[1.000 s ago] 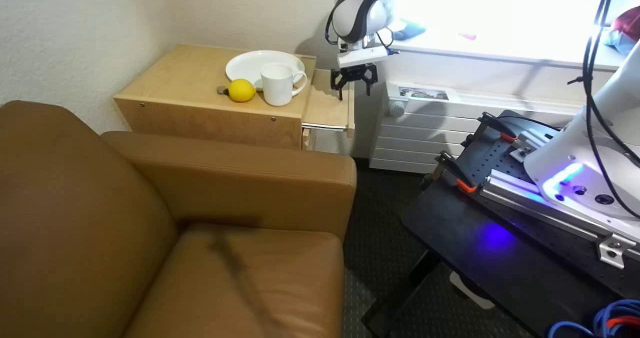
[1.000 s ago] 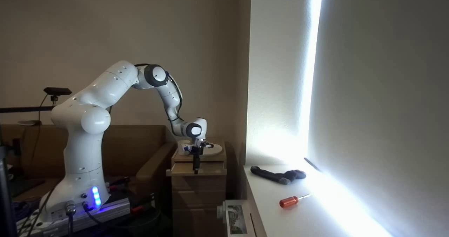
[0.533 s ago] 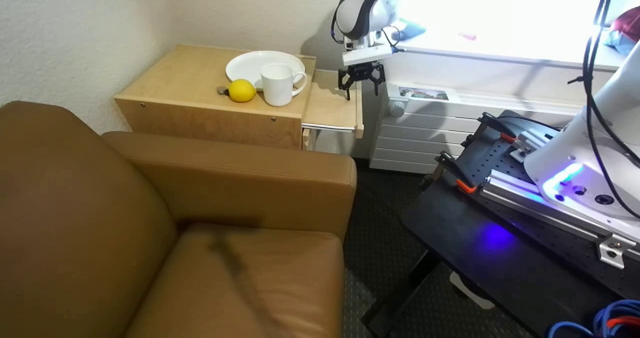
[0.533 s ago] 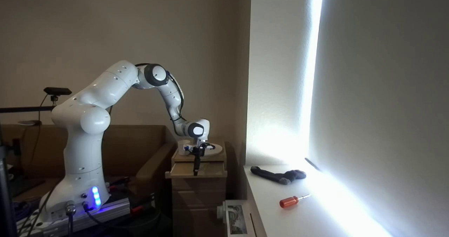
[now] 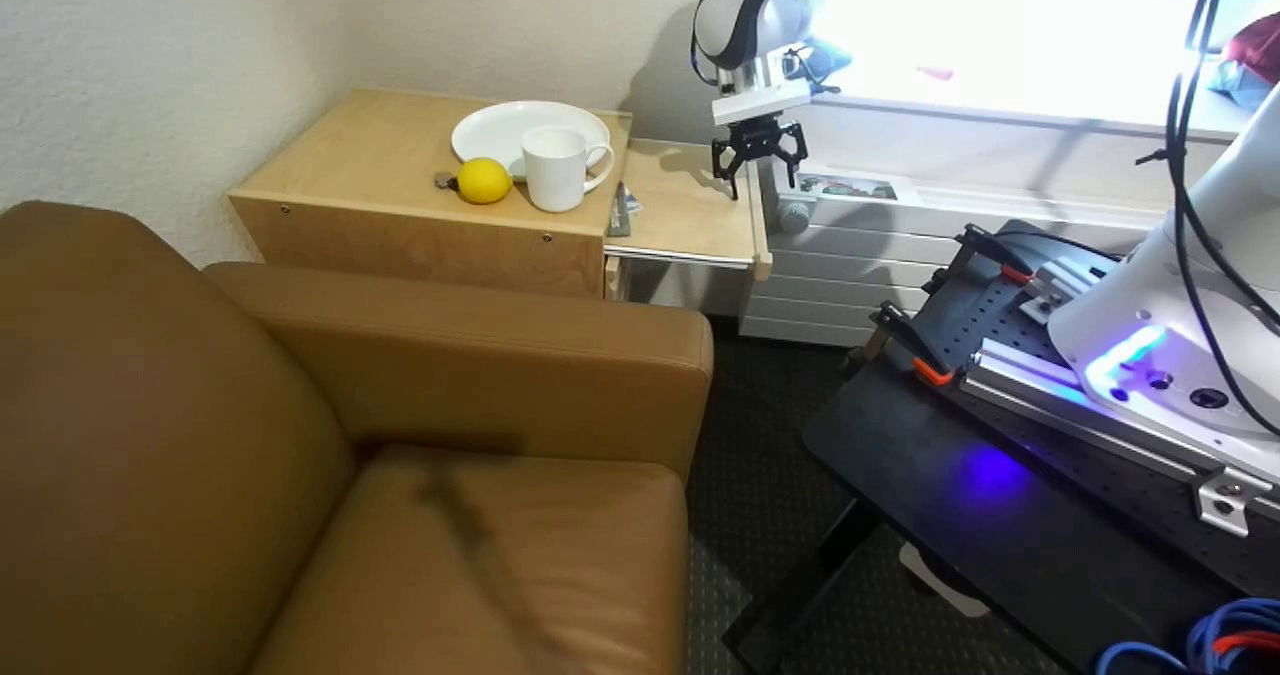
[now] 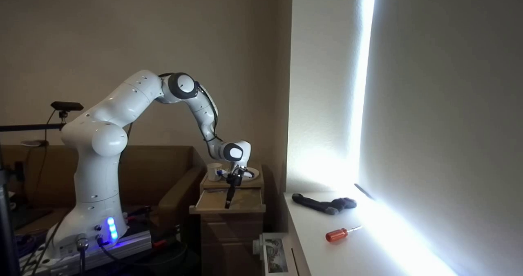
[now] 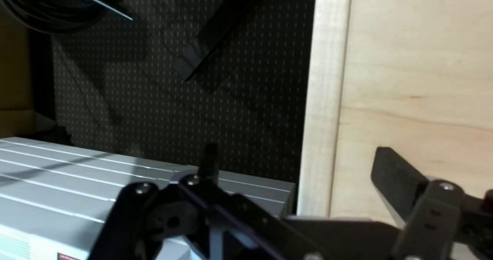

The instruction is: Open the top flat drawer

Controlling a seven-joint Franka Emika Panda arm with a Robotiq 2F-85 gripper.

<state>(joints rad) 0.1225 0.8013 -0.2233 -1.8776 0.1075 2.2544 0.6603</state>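
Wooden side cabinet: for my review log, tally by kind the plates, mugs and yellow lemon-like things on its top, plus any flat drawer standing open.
White plate: 1
White mug: 1
Yellow lemon-like thing: 1
Flat drawer, standing open: 1
Total: 4

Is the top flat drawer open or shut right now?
Open. The drawer juts out past the cabinet's top, baring its inside in both exterior views.
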